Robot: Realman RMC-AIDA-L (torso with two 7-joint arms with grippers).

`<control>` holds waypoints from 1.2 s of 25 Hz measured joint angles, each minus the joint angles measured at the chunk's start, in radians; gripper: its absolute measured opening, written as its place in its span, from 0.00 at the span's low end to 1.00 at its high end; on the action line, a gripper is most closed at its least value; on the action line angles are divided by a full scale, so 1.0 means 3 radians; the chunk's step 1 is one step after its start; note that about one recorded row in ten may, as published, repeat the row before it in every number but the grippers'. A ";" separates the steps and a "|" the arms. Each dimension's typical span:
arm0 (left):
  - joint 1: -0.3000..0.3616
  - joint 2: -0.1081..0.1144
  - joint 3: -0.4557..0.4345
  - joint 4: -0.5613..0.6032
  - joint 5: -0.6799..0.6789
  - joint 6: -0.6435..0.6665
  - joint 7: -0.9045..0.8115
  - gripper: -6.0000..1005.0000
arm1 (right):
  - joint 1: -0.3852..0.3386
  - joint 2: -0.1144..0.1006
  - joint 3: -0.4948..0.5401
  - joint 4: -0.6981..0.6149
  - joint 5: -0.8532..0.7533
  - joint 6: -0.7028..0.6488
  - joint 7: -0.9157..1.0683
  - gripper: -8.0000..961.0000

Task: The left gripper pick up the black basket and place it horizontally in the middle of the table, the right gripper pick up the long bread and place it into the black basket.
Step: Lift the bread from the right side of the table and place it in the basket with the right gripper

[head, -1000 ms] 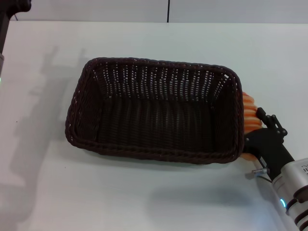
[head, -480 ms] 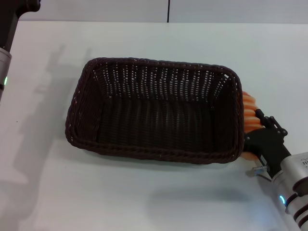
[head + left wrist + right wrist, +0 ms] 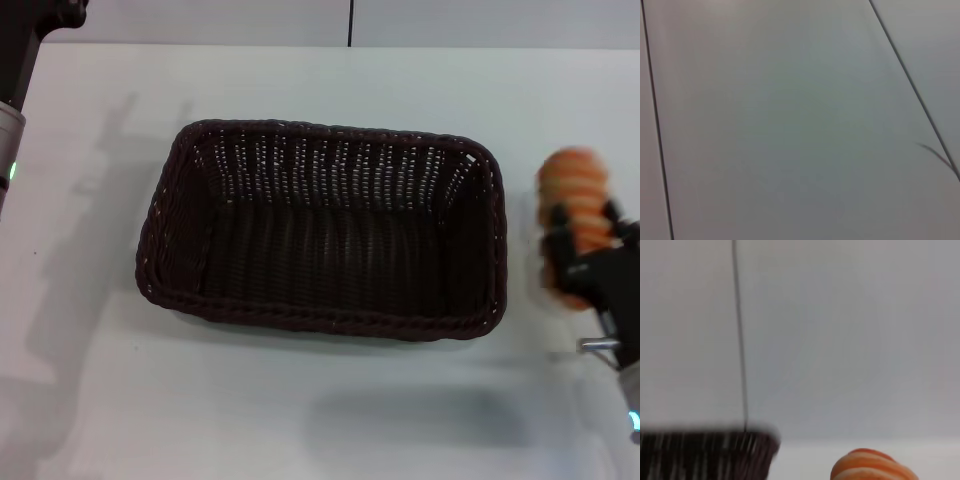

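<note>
The black basket (image 3: 320, 235) lies lengthwise across the middle of the white table (image 3: 300, 420), empty. My right gripper (image 3: 582, 250) is shut on the long bread (image 3: 574, 195) and holds it raised above the table, just right of the basket's right rim. The right wrist view shows the bread's striped end (image 3: 872, 467) and a corner of the basket (image 3: 705, 455). My left arm (image 3: 20, 50) is parked at the far left top corner; its gripper is out of view. The left wrist view shows only a plain grey surface.
A wall with a dark vertical seam (image 3: 350, 22) runs behind the table's far edge. Bare white tabletop lies all around the basket.
My right gripper has lifted the long bread up from the table beside the basket's right rim. The basket has not moved. The left arm has shifted slightly.
</note>
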 joint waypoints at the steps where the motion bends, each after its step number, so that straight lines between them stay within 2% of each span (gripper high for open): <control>1: 0.0003 0.0000 -0.0001 0.0001 0.0001 0.0000 0.0001 0.79 | -0.0071 -0.0010 -0.0048 0.0057 -0.0010 -0.0372 -0.0004 0.59; 4: 0.0011 0.0000 0.0000 0.0005 0.0001 0.0002 0.0004 0.79 | -0.0098 -0.0013 -0.0117 0.0090 -0.0012 -0.0640 -0.0004 0.57; 6: 0.0015 0.0000 0.0006 0.0005 0.0000 0.0009 0.0005 0.79 | -0.0090 -0.0013 -0.0293 0.0092 -0.0015 -0.1017 -0.0005 0.56; 7: 0.0016 0.0000 0.0008 0.0005 0.0000 0.0010 0.0005 0.79 | -0.0090 -0.0013 -0.0293 0.0092 -0.0015 -0.1017 -0.0005 0.55; 11: 0.0023 -0.0001 0.0007 0.0005 0.0000 0.0013 0.0005 0.79 | 0.0026 -0.0013 -0.0514 0.0117 -0.0163 -0.1480 -0.0006 0.52; 15: 0.0026 -0.0005 0.0007 0.0004 0.0000 0.0014 0.0005 0.79 | 0.0169 -0.0012 -0.0539 0.0130 -0.0301 -0.1427 -0.0008 0.48; 17: 0.0026 -0.0005 0.0007 0.0003 0.0000 0.0019 0.0005 0.79 | 0.0358 -0.0011 -0.0594 0.0154 -0.0472 -0.1184 -0.0008 0.42; 24: 0.0063 -0.0005 -0.0006 -0.0002 0.0000 0.0027 -0.0021 0.79 | 0.0539 -0.0014 -0.0569 0.0227 -0.0633 -0.0860 -0.0008 0.37; 30: 0.0094 -0.0006 -0.0011 -0.0003 0.0000 0.0027 -0.0023 0.79 | 0.0674 -0.0020 -0.0474 0.0287 -0.0638 -0.0477 0.0022 0.50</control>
